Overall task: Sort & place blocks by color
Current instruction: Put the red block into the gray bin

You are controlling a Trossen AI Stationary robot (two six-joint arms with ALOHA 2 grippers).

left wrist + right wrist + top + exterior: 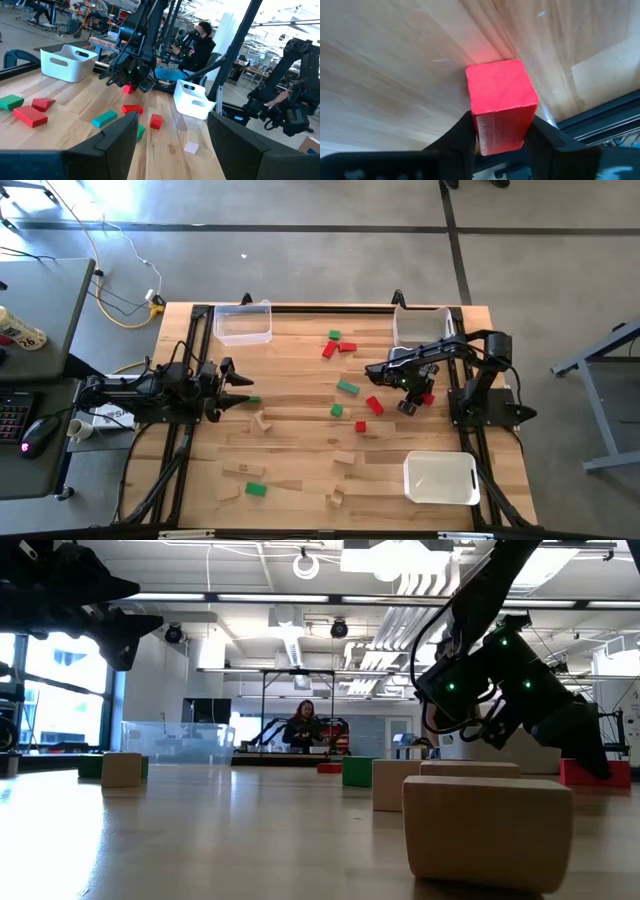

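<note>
The right claw (501, 137) grips a red block (501, 102) between its 2 fingers, pinching it across the narrow sides so that most of the block juts out past the fingertips. That hold probably leaves room to set it down in a bin without the fingers touching the wall. In the high view the right claw (413, 400) sits above the desk (300, 440) at its right side, between the white bin (418, 326) at the far right corner and the white bin (441, 478) at the near right. The right arm folds back from its base and reaches inward, wrist pitched downward, and the red block (427, 398) shows just beside the fingers.

The left claw (240, 390) waits at the desk's left edge, arm stretched level well above the desk, fingers (115, 135) spread wide and holding nothing. In the high view a green block (254, 399) shows just beside its tips.

Other red, green and plain wooden blocks lie loose across the middle and near part of the desk, so sorting looks far from done. A clear bin (243, 323) stands at the far left.
</note>
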